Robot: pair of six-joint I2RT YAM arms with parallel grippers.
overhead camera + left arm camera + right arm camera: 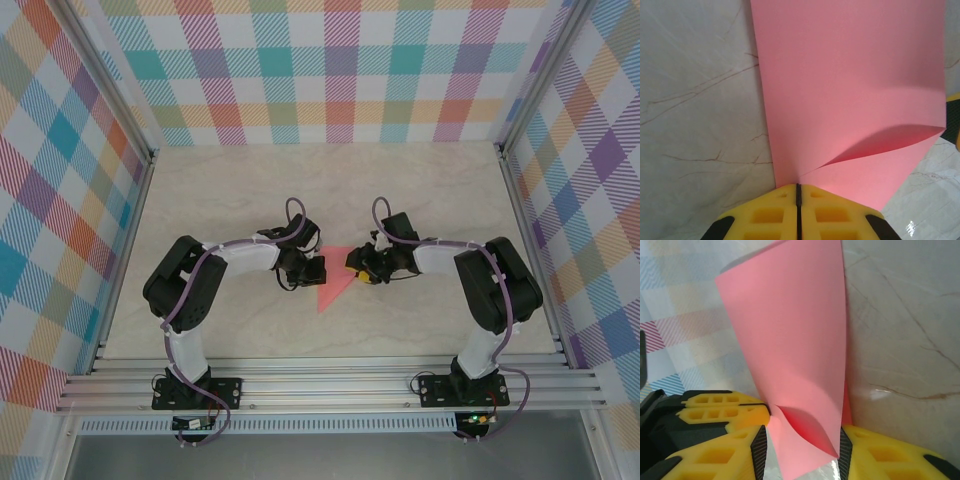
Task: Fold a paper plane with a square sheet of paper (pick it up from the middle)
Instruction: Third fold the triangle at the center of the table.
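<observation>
**Top external view.** The left arm (195,285) reaches in from the left of the square sheet of paper (336,283). Its left gripper (308,268) meets the sheet's left edge. The sheet shows as a salmon-pink triangle, held between the two grippers over the middle of the pale marble-patterned table (250,190). The triangle's apex points down and to the left. The right gripper (360,266) meets the sheet's right edge, and the right arm (490,280) extends away to the right of it. Plaid-checked panels (60,200) enclose the table on three sides.

**Left wrist view.** The left gripper (798,192) has its yellow fingers (765,216) pressed together with only a thin dark seam between them. They are clamped on the near corner of the sheet (840,85). The sheet rises away from the fingers as one broad pink face, with bare table (695,110) to its left. On its right side a layer curls over and casts a darker pink shadow beneath the fold.

**Right wrist view.** The sheet (795,335) stands up as a curved pink band, tilted slightly left. The right gripper (801,445) has its jaws apart, one yellow finger (715,460) to the left of the sheet and the other to the right. A curled fold of the sheet occupies the gap between the black inner pads. Whether the pads touch the paper cannot be told.
</observation>
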